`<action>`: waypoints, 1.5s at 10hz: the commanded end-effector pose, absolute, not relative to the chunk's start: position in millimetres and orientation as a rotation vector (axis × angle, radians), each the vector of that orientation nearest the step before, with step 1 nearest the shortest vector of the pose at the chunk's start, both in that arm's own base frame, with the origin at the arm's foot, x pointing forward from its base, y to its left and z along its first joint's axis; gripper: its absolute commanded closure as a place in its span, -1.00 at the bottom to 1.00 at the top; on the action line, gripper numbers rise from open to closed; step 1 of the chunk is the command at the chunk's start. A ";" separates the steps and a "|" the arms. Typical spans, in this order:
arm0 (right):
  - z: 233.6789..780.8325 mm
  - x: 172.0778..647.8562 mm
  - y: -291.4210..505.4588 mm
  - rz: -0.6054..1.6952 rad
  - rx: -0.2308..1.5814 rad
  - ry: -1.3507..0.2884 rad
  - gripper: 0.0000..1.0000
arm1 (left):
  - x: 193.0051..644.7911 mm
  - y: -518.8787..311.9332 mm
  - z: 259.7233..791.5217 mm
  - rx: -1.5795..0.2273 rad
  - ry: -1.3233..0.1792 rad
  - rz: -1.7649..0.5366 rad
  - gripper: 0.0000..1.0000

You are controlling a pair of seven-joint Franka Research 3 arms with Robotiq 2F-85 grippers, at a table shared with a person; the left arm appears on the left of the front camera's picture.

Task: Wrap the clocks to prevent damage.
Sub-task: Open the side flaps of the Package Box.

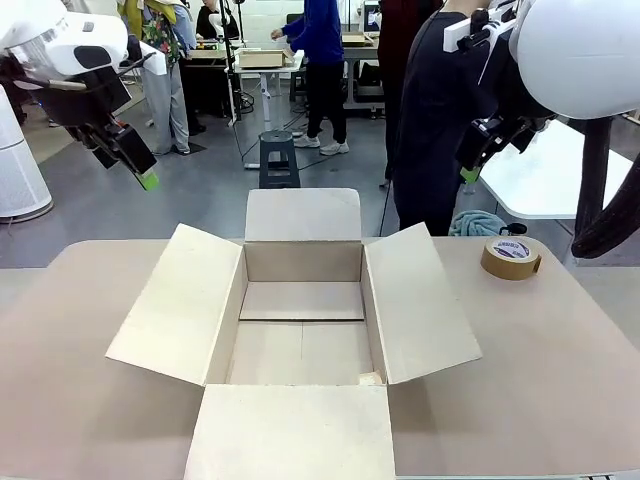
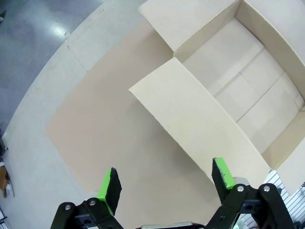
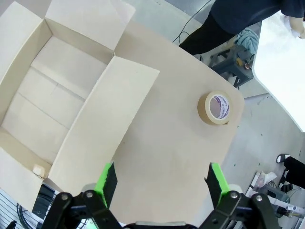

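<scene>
1. Carton [image 1: 175, 305]: table centre, flaps spread wide to receive goods.
2. Tape roll [image 1: 511, 258]: far right, lying flat, handy for sealing.
3. Left gripper [image 2: 166, 183], right gripper [image 3: 161, 177]: raised at either side, fingers apart, leaving the carton clear.
4. Person [image 1: 435, 120]: far side.
5. Clocks: place cannot be told.

I see grey floor [image 1: 200, 190], one glare spot [image 2: 59, 31] on it | dark stool [image 1: 279, 158] mid-room | white table [image 1: 560, 175] at right | white cylinder unit [image 1: 18, 170] far left | benches [image 1: 262, 60] at back, people [image 1: 322, 60] standing by them | tan tabletop [image 1: 560, 340] nearest me
</scene>
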State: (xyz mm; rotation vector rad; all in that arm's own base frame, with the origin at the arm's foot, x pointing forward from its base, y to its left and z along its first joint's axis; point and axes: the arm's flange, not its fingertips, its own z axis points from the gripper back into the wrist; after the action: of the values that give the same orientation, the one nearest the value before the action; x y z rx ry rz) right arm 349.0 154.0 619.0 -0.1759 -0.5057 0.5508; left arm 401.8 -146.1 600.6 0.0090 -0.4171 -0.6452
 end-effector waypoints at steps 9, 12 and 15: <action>667.2 385.9 132.7 0.485 -0.024 -0.231 -1.00 | 440.3 -142.6 645.1 -0.105 -0.126 -0.782 -1.00; 664.0 385.0 127.7 0.489 -0.038 -0.224 -1.00 | 432.9 -142.1 633.8 -0.110 -0.139 -0.746 -1.00; 664.5 366.4 75.0 0.734 0.466 -0.615 -1.00 | 404.9 -95.4 643.7 -0.493 -0.557 -1.180 -1.00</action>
State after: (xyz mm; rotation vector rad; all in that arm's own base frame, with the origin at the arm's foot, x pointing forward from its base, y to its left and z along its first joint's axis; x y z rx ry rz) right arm 379.1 94.4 685.4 0.1898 -0.5242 0.6189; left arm 420.8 -115.7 655.3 -0.2502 -0.4197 -0.9834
